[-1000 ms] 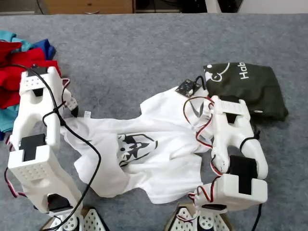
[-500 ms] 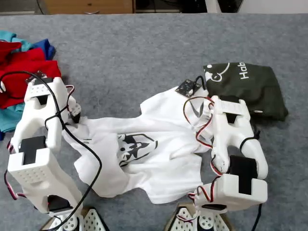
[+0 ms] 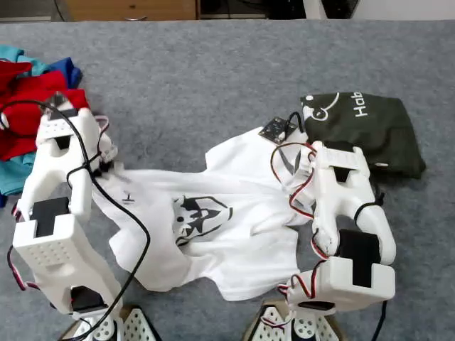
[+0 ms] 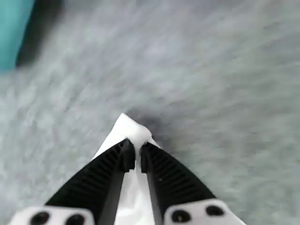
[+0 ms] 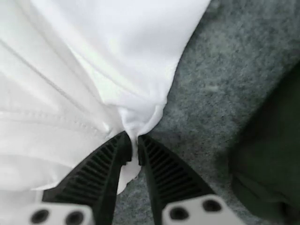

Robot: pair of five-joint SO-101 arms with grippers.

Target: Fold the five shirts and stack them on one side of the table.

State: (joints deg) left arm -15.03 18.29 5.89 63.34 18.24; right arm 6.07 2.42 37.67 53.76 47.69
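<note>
A white shirt (image 3: 213, 220) with a black print lies spread and crumpled on the grey table between the two arms. My left gripper (image 4: 134, 146) is shut on a corner of the white shirt (image 4: 130, 127), at the shirt's left edge in the high view (image 3: 108, 165). My right gripper (image 5: 131, 139) is shut on a bunched fold of the white shirt (image 5: 93, 61) near its right side. A folded dark green shirt (image 3: 366, 131) lies at the right of the table, beside the right arm. A pile of red, blue and teal shirts (image 3: 25, 106) sits at the left edge.
The grey felt table (image 3: 192, 78) is bare along its far edge. The dark green shirt (image 5: 267, 154) lies close to the right gripper. A teal shirt (image 4: 14, 30) lies near the left gripper. Wooden furniture (image 3: 128, 8) stands beyond the table's far edge.
The left arm has shifted slightly and closed its gripper on the shirt's left corner. The right arm has stayed still.
</note>
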